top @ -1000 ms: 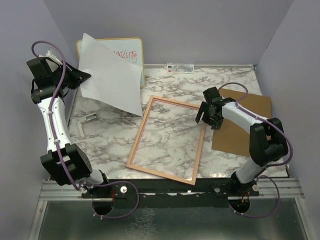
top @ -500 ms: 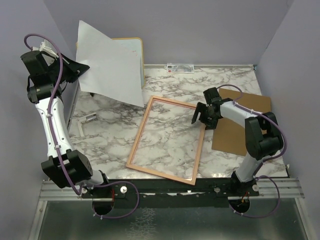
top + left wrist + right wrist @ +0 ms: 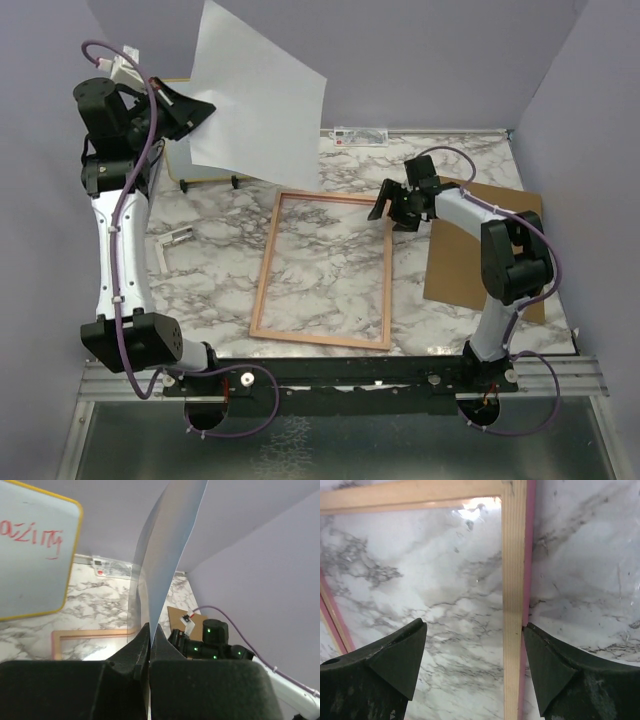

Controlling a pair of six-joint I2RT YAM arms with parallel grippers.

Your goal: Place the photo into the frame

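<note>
Top external view, from the left: my left tool (image 3: 197, 109) is clamped shut on one edge of the photo (image 3: 262, 105). It holds the sheet up in the air over the back-left of the worktop (image 3: 205, 262), with the white reverse towards the camera. The left wrist view shows the same grip, the fingers (image 3: 137, 652) pressed together on the paper, which rises edge-on, and a whiteboard (image 3: 30, 555) off to the side. In the middle, the frame (image 3: 266, 265) lies flat on the worktop with nothing in it; I can see the marble through the opening. To the right, my right tool (image 3: 392, 208) sits at the frame's far right corner with its jaws apart. In the right wrist view they straddle the wooden rail (image 3: 512, 580) without squeezing it. The brown backing board (image 3: 455, 275) lies off the frame, partly under the right arm. I judge the job is early: the photo is picked up, but it has yet to be laid in the frame and backed.
</note>
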